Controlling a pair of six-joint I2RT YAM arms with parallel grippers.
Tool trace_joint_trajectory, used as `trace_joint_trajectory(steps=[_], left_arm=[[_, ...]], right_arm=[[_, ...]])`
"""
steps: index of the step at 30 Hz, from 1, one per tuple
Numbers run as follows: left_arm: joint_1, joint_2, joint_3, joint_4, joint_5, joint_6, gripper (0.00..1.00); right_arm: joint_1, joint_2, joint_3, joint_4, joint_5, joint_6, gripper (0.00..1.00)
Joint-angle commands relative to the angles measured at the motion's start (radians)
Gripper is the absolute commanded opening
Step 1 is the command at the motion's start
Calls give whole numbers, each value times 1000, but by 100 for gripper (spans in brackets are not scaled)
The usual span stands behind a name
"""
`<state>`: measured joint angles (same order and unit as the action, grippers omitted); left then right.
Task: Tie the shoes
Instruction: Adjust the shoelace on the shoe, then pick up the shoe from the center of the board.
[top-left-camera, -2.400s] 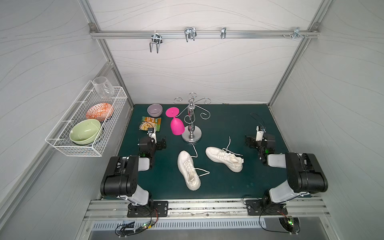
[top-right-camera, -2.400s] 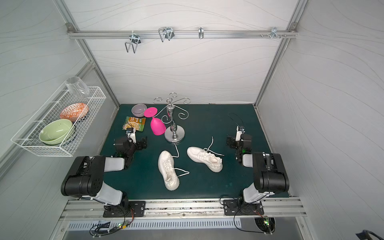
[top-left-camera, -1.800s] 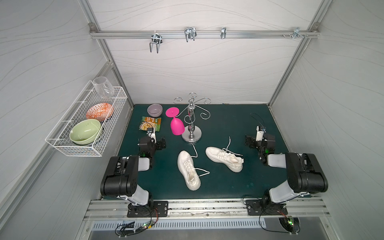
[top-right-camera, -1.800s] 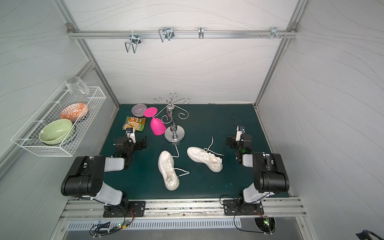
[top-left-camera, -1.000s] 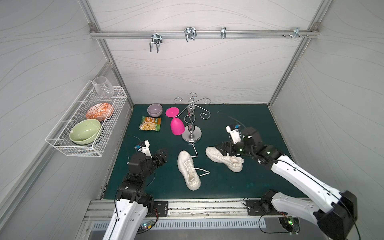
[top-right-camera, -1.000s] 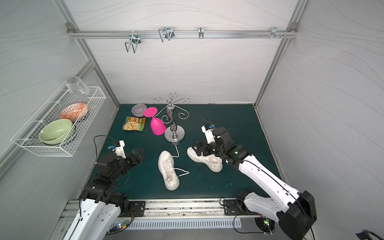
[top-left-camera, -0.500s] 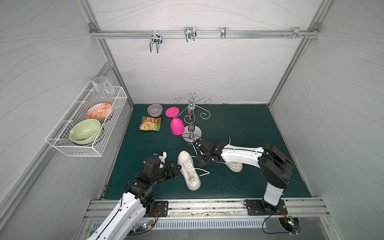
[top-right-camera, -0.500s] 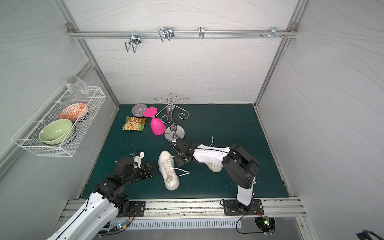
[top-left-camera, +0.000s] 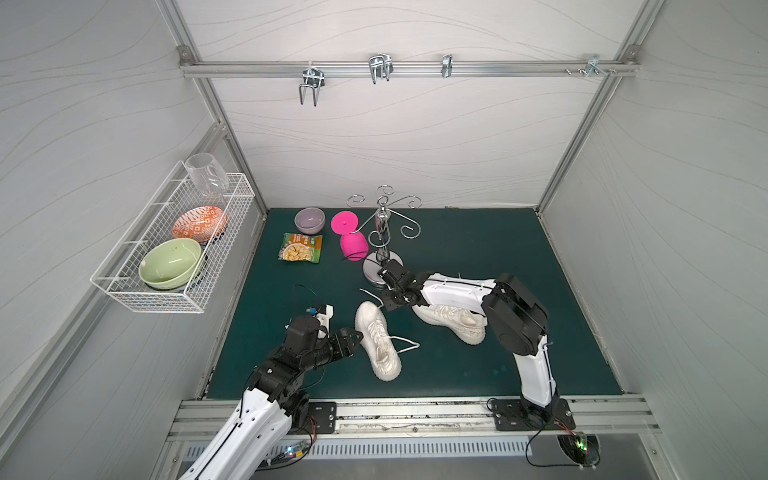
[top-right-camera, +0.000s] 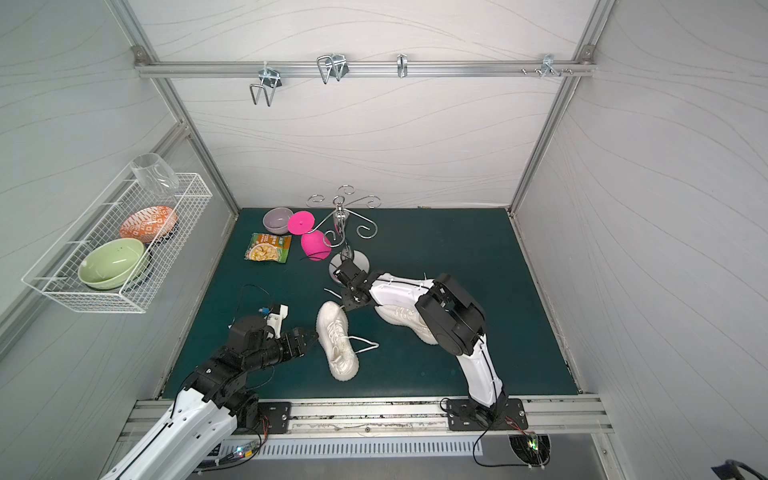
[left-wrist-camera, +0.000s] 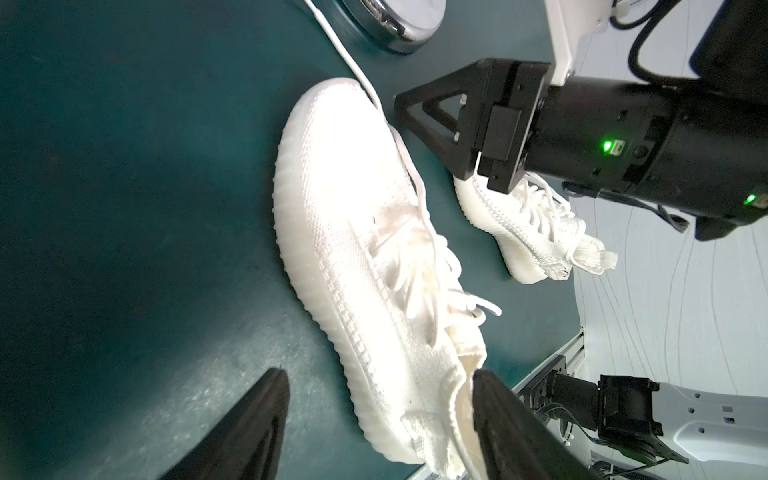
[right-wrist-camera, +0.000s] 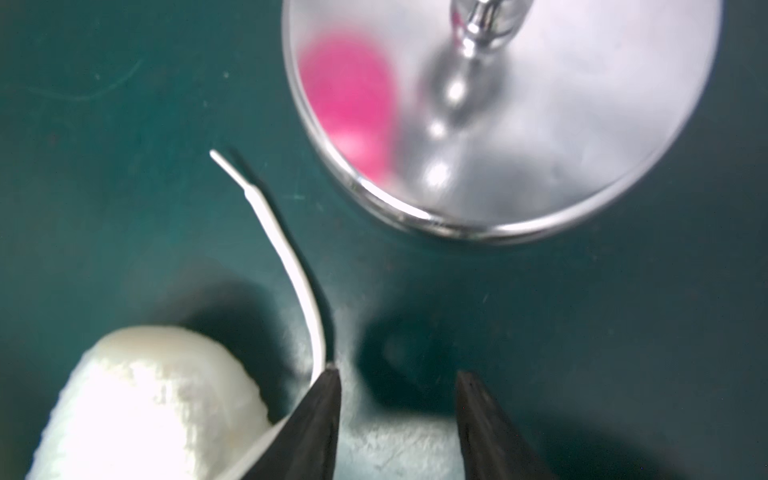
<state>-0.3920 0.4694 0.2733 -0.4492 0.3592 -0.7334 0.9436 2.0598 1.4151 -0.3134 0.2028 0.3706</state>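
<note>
**The shoes (top-left-camera: 377, 340): approach geometry**

**Top views.** Both of the shoes lie untied in the middle of the green mat (top-left-camera: 478, 249).
- In both top views the near shoe (top-left-camera: 377, 340) (top-right-camera: 337, 340) has its long axis running front to back. Its toe points away from the arm bases, at the chrome stand (top-left-camera: 372, 270).
- The far shoe (top-left-camera: 451, 319) lies crosswise, toe toward the near shoe and heel toward the right arm's side.
- The right gripper (top-left-camera: 386, 305) reaches over the far shoe and sits just beside the near shoe's toe.
- The left gripper (top-left-camera: 354, 334) sits at that shoe's flank.
- The loose lace (top-left-camera: 369, 295) trails from the toe to the left of the stand, so the right arm is the nearer one to it.

**Left wrist view.** The left gripper (left-wrist-camera: 378, 374) has its jaws spread wide, framing the heel end of the near shoe (left-wrist-camera: 357, 249). Whether they touch it cannot be told.

**Right wrist view.** The right gripper (right-wrist-camera: 397, 374) has its jaws partly spread, with only bare mat between them.
- The lace (right-wrist-camera: 282, 249) passes the tip of one finger (right-wrist-camera: 320, 415), outside the gap.
- Its long axis runs on ahead of the gripper to the left of the chrome stand (right-wrist-camera: 498, 124).
- Judgement: a pinch calls first for a sideways shift toward the toe (right-wrist-camera: 158, 399), to bring the lace between the jaws.
</note>
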Motion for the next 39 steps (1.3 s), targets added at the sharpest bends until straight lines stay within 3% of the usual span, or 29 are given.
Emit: trace_joint_trajectory(steps=[1, 10, 17, 19, 22, 29, 32, 34, 39], left_arm=[[-4, 9, 2, 33, 19, 25, 73], [-4, 21, -20, 73, 26, 26, 73], [-4, 34, -17, 75, 30, 34, 73], [-3, 32, -18, 74, 31, 34, 73], [-4, 28, -17, 73, 30, 35, 73], [-4, -10, -42, 108, 30, 38, 74], [-4, -24, -69, 193, 62, 48, 75], [-4, -20, -93, 293, 93, 54, 75], [-4, 78, -138, 591, 156, 80, 78]], right_arm=[[-5, 11, 23, -4, -24, -20, 51], [14, -69, 33, -69, -171, 148, 64], [35, -40, -9, -7, -305, 318, 66], [39, -22, -5, 1, -336, 336, 62], [44, -24, -15, 26, -337, 345, 42], [61, -146, -64, 71, -205, 283, 1], [73, -180, -74, 69, -164, 256, 0], [87, -208, -82, 68, -129, 236, 5], [117, -266, -95, 41, -39, 220, 6]])
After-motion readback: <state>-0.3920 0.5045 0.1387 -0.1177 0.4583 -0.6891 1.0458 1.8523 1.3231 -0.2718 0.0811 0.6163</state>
